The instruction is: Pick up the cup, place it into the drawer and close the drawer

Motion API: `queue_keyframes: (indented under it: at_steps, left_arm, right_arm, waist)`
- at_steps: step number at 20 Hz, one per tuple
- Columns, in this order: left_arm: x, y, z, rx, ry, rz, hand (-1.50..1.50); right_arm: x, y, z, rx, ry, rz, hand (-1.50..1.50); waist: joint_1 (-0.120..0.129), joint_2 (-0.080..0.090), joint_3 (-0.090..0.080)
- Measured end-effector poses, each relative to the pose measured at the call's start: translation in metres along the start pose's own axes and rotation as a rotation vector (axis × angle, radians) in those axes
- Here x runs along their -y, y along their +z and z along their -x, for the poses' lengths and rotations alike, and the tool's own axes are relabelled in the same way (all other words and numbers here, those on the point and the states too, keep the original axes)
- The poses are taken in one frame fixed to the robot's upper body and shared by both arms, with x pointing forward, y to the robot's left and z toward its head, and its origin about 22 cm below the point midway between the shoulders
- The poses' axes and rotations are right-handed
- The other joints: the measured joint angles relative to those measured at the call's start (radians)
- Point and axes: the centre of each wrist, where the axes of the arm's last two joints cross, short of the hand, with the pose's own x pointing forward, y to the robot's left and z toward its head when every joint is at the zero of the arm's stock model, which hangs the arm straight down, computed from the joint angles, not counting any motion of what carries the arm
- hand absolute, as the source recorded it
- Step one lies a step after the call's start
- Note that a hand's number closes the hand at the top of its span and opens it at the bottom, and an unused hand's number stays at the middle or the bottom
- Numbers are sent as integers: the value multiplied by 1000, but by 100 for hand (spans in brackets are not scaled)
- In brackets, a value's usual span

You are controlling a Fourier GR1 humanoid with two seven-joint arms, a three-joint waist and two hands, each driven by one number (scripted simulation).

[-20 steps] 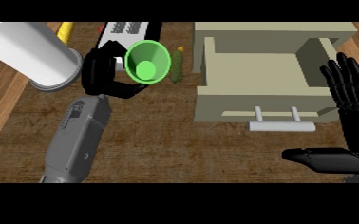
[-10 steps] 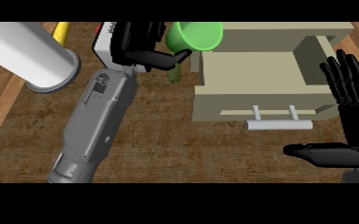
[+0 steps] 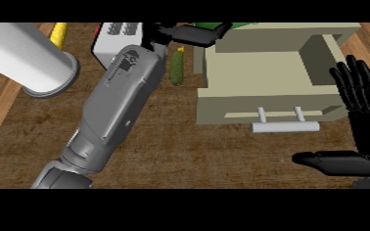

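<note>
Since the earlier frame, the left robot hand (image 3: 189, 33) has carried the cup (image 3: 220, 26) to the open drawer's (image 3: 217, 108) far-left corner, fingers curled round it (mostly hidden), ready for lowering; the right robot hand (image 3: 353, 89) rests open at the counter's right edge.

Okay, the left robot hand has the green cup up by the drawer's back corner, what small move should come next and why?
Probably carry the cup a little right and toward the robot, then lower it. The left robot hand holds it at the back left corner of the open drawer, not yet over the cavity. The right robot hand rests open at the right edge.
</note>
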Motion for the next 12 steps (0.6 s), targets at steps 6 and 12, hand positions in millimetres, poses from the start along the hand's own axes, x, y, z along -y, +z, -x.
queue_keyframes:
  at_steps: [6,12]
  left_arm:
    - [22,-11,5,-74,-15,-16,150]
    - [32,-7,21,-130,-45,-7,150]
  right_arm:
    - [2,-4,-1,6,-6,-13,-150]
    - [0,-9,-3,14,-10,-19,-150]
  waist:
    - [-14,3,0]
    - [-27,6,0]
